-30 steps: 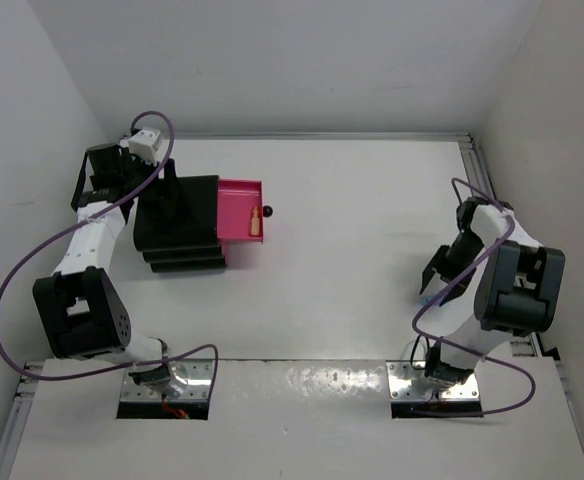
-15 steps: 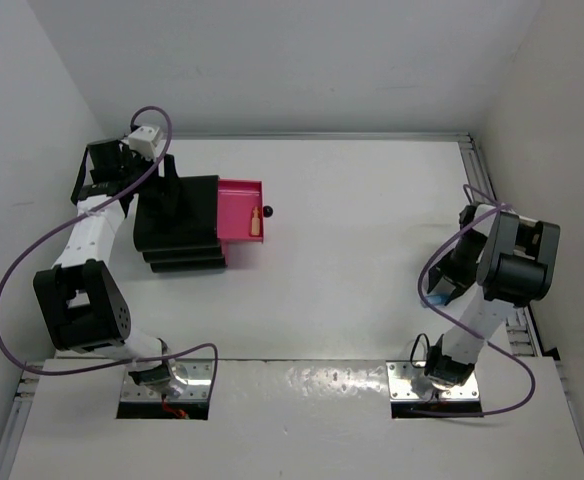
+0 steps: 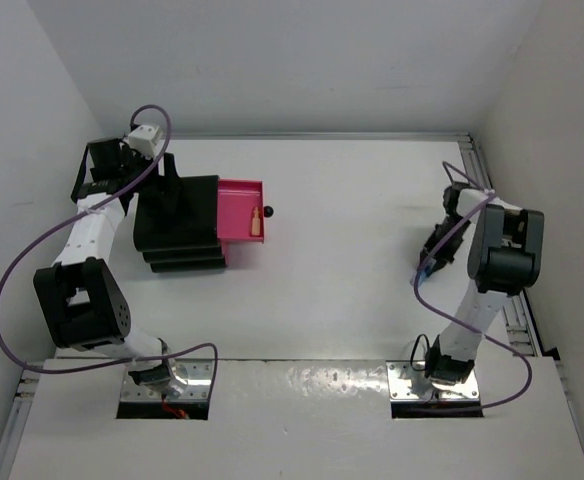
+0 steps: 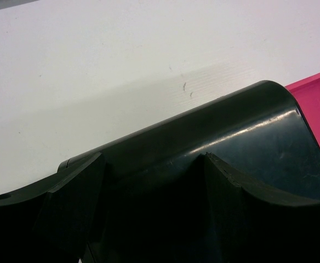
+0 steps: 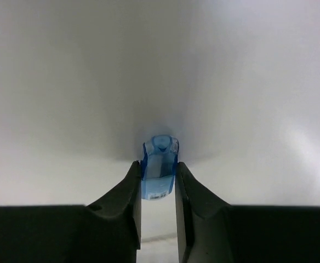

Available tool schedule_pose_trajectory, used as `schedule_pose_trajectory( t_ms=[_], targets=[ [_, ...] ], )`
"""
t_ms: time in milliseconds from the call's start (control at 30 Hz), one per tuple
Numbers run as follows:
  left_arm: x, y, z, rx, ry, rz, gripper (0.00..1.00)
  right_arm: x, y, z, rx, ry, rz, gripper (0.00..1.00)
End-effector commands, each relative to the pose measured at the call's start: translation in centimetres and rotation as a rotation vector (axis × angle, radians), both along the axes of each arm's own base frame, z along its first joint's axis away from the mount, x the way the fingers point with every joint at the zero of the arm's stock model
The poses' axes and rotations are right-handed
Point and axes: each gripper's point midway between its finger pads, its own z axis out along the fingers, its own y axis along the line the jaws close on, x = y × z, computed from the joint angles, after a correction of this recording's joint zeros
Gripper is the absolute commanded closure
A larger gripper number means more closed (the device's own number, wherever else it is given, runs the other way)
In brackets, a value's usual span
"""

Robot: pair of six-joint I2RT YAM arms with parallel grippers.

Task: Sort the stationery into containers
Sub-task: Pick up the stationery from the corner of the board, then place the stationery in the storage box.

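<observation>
**benchrat:** So the right pincer (image 5: 158, 174) is squeezing a light-blue highlighter (image 5: 160, 149) between both fingers, closed down snug on it, way over on the right side of the desk (image 3: 352, 260). I can't tell if it's hanging clear of the surface or touching it.

**yamfan:** Yeah, and the pink drawer (image 3: 234, 200) is sitting pulled out of the black stepped box (image 3: 177, 225) on the far left, still attached to it, with an orange highlighter (image 3: 256, 225) already lying inside. What's the left pincer (image 4: 153, 164) doing?

**benchrat:** It's hanging spread wide over the back of the box, gripping nothing as far as I'm seeing.

**yamfan:** Here's what's worrying me: the fingers are looking like they're pinching just a short bit of a smooth plastic barrel. On a long swing across, it could be twisting or sliding out.

**benchrat:** Agreed. Also the drawer's narrow, so letting go off-centre could be bouncing it off the rim or the knob (image 3: 268, 211) onto the desk. And with the left arm parked right there, the two arms could be bumping and shoving the box.
</observation>
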Motion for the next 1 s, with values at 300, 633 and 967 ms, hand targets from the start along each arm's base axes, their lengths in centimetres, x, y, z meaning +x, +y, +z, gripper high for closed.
schedule_pose_trajectory(
  t_ms=[300,633,967],
  targets=[
    [-7.0,-1.9,-9.5,-0.056,0.440,0.009,0.22,26.3,23.8,22.3,0.279,-1.057,0.614,1.00],
    [-6.6,-2.2,-9.8,-0.048,0.432,0.008,0.22,26.3,40.3,28.1,0.397,-1.319,0.800,1.00],
    [-7.1,-2.5,-9.9,-0.060,0.420,0.005,0.22,20.3,46.7,22.7,0.514,-1.130,0.821,1.00]
  ],
)
